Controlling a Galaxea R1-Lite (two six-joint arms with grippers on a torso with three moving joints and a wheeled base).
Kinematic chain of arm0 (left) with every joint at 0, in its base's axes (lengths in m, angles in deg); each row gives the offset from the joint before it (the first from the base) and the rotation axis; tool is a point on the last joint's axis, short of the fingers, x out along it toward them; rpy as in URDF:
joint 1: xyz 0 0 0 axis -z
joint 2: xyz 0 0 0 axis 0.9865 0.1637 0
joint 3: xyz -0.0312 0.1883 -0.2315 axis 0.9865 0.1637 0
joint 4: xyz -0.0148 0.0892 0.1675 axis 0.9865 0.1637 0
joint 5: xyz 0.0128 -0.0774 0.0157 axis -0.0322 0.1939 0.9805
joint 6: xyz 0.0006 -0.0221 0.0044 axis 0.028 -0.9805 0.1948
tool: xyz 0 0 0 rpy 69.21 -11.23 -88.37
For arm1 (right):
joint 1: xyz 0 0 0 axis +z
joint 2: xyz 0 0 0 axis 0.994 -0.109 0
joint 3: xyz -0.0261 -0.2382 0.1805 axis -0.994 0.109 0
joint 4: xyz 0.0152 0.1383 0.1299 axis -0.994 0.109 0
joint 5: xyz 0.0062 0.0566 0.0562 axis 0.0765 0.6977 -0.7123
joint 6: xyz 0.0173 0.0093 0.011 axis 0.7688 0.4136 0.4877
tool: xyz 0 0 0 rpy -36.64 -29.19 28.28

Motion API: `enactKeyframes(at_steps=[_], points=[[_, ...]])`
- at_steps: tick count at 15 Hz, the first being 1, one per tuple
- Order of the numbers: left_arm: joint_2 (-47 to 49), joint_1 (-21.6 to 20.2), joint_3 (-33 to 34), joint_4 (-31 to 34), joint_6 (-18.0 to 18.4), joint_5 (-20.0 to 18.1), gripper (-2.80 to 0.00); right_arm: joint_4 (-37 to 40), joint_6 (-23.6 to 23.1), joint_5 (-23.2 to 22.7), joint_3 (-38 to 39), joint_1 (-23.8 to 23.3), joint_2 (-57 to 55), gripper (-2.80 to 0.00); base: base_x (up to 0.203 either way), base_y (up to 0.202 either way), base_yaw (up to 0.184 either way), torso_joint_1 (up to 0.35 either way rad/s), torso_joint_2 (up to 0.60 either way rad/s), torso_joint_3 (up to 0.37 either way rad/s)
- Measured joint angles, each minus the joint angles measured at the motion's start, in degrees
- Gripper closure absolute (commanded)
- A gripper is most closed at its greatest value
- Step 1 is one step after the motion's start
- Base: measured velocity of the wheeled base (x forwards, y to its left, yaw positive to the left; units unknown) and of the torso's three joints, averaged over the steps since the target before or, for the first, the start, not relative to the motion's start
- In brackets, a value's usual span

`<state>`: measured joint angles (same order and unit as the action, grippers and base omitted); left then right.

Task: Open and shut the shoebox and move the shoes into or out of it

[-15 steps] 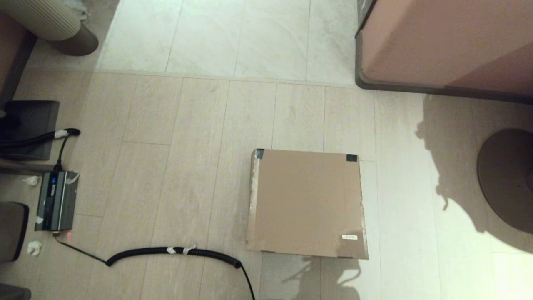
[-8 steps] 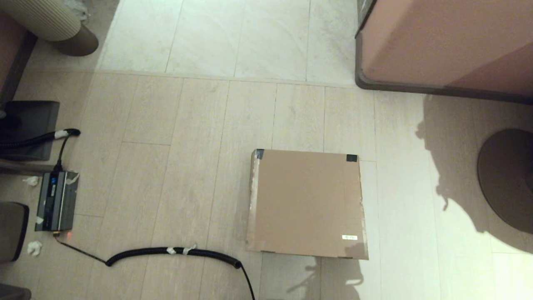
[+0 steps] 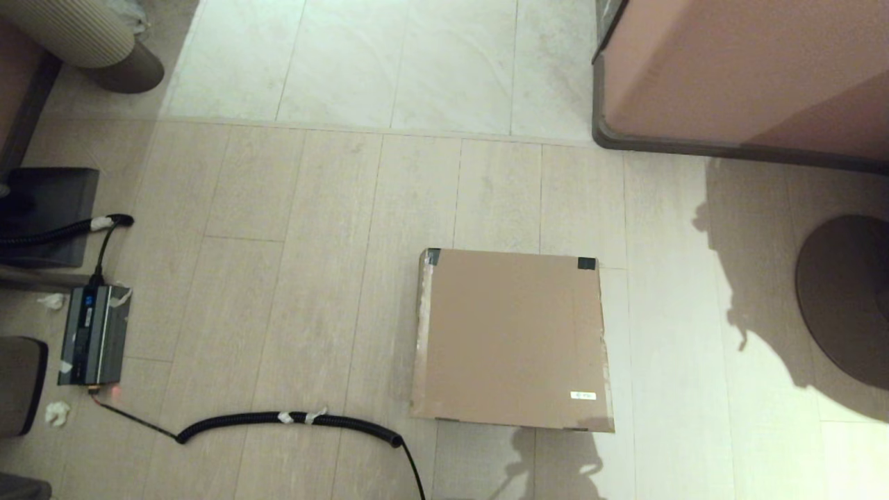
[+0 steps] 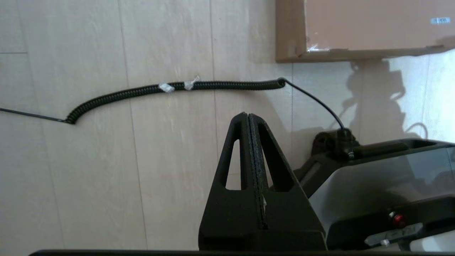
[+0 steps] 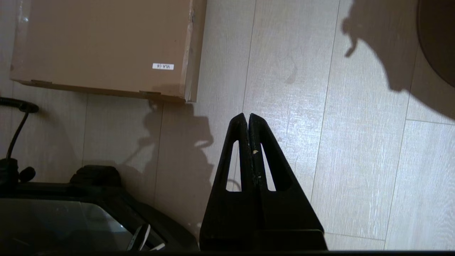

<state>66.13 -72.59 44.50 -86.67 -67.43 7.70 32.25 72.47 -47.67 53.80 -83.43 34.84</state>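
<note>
1. Nearest the robot, both arms are hanging low above the floor (image 3: pixel 312 292), out of the head view. The left end effector (image 4: pixel 248 117) is clenched with nothing between its fingers, and it is hovering over pale wood-look planks.
2. The right end effector (image 5: pixel 247 117) is likewise clenched and empty, sitting off the shoebox's near right corner.
3. A coiled black cable (image 3: pixel 292 419) is lying on the floor to the left of the shoebox, running toward a small grey power unit (image 3: pixel 94 335) at the left edge.
4. The shoebox (image 3: pixel 510 338) is sitting flat on the floor, a little right of centre, with its lid lying closed. Dark tape (image 3: pixel 586 263) is marking its two far corners, and a small white label (image 3: pixel 583 396) is sitting near its near right corner.
5. The shoes are not showing in any view.
6. Farther back, the planks are giving way to lighter stone-look tiles (image 3: pixel 389 62).
7. A pinkish-brown cabinet (image 3: pixel 750 69) is standing at far right, cut off by the frame; a round dark base (image 3: pixel 844 298) is also cut off at the right edge.
</note>
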Motion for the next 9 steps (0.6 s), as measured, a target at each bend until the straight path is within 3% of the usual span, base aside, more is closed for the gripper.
enactKeyframes(at_steps=[2, 4, 9], points=[[0.18, 1.08, 0.0, 0.35, -3.17, 0.33, 0.0, 0.02, -0.13, 0.04, -0.05, -0.07, 1.38, 0.0, 0.0, 0.0, 0.0, 0.0, 0.0, 0.0], [1.47, 2.04, 0.0, 0.37, -3.42, 0.34, 0.0, 0.02, 0.29, 0.15, -0.09, -0.1, 2.02, 0.0, 0.0, 0.0, 0.0, 0.0, 0.0, 0.0], [2.47, -3.09, -0.01, 0.38, -2.53, 0.23, 0.0, 0.06, 3.16, 1.27, -0.2, -0.07, 2.37, 0.0, 0.0, 0.0, 0.0, 0.0, 0.0, 0.0]])
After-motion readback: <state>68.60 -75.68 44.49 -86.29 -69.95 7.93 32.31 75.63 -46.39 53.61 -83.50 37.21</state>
